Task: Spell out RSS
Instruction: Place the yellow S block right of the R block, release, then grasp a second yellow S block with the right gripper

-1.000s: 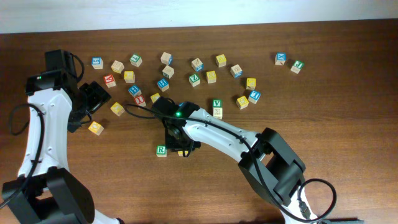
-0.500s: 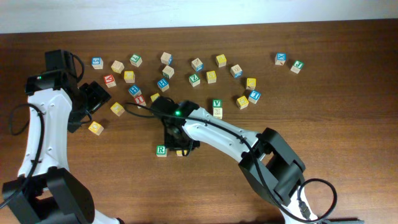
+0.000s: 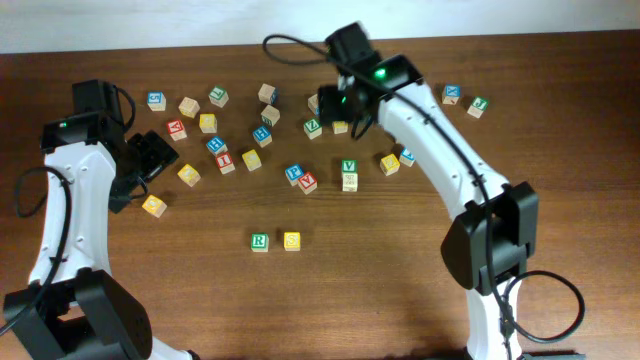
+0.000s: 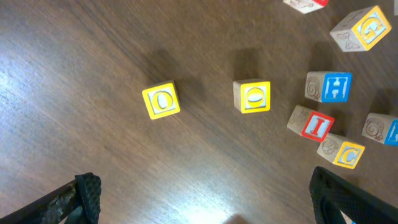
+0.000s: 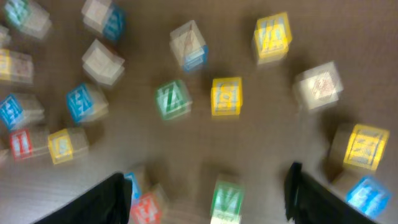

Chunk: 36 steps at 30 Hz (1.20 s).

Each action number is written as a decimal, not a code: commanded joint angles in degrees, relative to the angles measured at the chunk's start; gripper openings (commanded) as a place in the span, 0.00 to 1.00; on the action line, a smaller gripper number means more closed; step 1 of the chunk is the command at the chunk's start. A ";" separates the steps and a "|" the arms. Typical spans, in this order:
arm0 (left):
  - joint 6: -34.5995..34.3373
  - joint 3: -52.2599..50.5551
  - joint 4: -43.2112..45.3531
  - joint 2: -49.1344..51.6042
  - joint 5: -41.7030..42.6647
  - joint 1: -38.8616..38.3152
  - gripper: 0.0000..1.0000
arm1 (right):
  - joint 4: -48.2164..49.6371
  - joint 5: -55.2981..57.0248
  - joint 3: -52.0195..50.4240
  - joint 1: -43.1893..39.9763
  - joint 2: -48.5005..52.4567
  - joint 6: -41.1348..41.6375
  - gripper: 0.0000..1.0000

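Placed: the R cube [image 3: 259, 241] and an S cube [image 3: 291, 240] sit side by side on the table [image 3: 400, 290], well behind the right hand [image 3: 338, 104].
Missing: a second S, probably the yellow cube [image 5: 226, 96], though its letter is too blurred to read.
Direction: that cube lies below the right hand, centred between its fingers and slightly ahead of the tips.
Axis: none, since it is a cube; its sides look roughly square to the fingers.
Nearer arm: the right one.
Right hand: points down, spread wide, empty.
Left hand [image 4: 208, 199]: wide, empty, far off to the side.
Crowding: a green Z cube [image 5: 173, 99] stands just beside the target, so I judge that a straight descent suits.
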 commanded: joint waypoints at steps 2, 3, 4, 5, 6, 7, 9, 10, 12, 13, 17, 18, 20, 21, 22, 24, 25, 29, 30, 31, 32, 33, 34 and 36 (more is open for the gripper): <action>-0.35 -0.13 -0.02 0.13 -0.81 0.13 0.99 | 6.56 0.50 0.85 -1.88 3.76 -5.68 0.77; -0.35 -0.13 -0.04 0.13 -0.83 0.13 0.99 | 7.69 0.57 0.85 -1.84 5.38 -5.66 0.77; -0.33 -0.13 -0.02 0.13 -0.81 0.13 0.99 | 8.63 0.76 0.85 -1.84 6.93 -5.64 0.77; -0.35 -0.13 -0.02 0.13 -0.81 0.13 0.99 | 10.19 0.74 0.85 -1.86 9.22 -5.64 0.68; -0.33 -0.13 -0.02 0.13 -0.81 0.13 0.99 | 11.37 0.72 0.85 -1.84 10.99 -5.64 0.65; -0.35 -0.13 -0.02 0.13 -0.81 0.13 0.99 | 11.89 0.76 0.85 -1.84 12.09 -5.66 0.65; -0.33 -0.13 -0.02 0.13 -0.83 0.13 0.99 | 12.74 2.45 0.85 -1.84 14.69 -5.66 0.60; -0.35 -0.13 -0.04 0.13 -0.83 0.13 0.99 | 12.98 2.40 0.85 -1.84 15.21 -5.66 0.60; -0.33 -0.13 -0.02 0.13 -0.81 0.13 0.99 | 13.18 2.45 0.85 -1.84 16.59 -5.68 0.58; -0.33 -0.13 -0.02 0.13 -0.81 0.13 0.99 | 13.16 2.47 0.85 -1.84 17.57 -5.68 0.56; -0.33 -0.13 -0.02 0.13 -0.81 0.13 0.99 | 12.96 2.43 0.85 -1.84 18.84 -6.71 0.49; -0.33 -0.13 -0.02 0.13 -0.81 0.13 0.99 | 12.79 2.45 0.83 -1.84 18.86 -6.71 0.48; -0.33 -0.13 -0.02 0.13 -0.83 0.13 0.99 | 13.22 2.45 0.83 -1.84 18.86 -6.73 0.42; -0.33 -0.13 -0.04 0.13 -0.81 0.13 0.99 | 13.40 2.45 0.83 -1.84 18.86 -6.73 0.40; -0.33 -0.13 -0.04 0.13 -0.83 0.13 0.99 | 13.44 2.45 0.83 -1.84 18.86 -6.73 0.35; -0.35 -0.13 -0.02 0.13 -0.83 0.13 0.99 | 14.12 2.45 0.83 -1.84 18.88 -6.75 0.31; -0.33 -0.13 -0.02 0.13 -0.81 0.13 0.99 | 14.25 2.45 0.83 -1.84 18.88 -6.73 0.27; -0.33 -0.13 -0.02 0.13 -0.83 0.13 0.99 | 13.49 2.43 0.87 -1.84 17.75 -6.71 0.21; -0.35 -0.13 -0.02 0.13 -0.83 0.13 0.99 | 13.09 2.45 0.94 -1.84 17.00 -6.71 0.21; -0.33 -0.13 -0.04 0.13 -0.81 0.13 0.99 | 11.80 2.47 1.62 -1.86 15.89 -6.71 0.21; -0.35 -0.13 -0.02 0.13 -0.83 0.13 0.99 | 10.10 2.45 2.58 -1.90 14.80 -6.71 0.22; -0.35 -0.13 -0.04 0.13 -0.81 0.13 0.99 | 5.62 2.45 5.03 -1.88 11.74 -6.69 0.22; -0.35 -0.13 -0.02 0.13 -0.81 0.13 0.99 | 3.02 2.45 6.40 -1.88 10.03 -6.69 0.22; -0.35 -0.13 -0.02 0.13 -0.83 0.13 0.99 | -5.14 2.38 9.99 -1.84 4.74 -6.45 0.22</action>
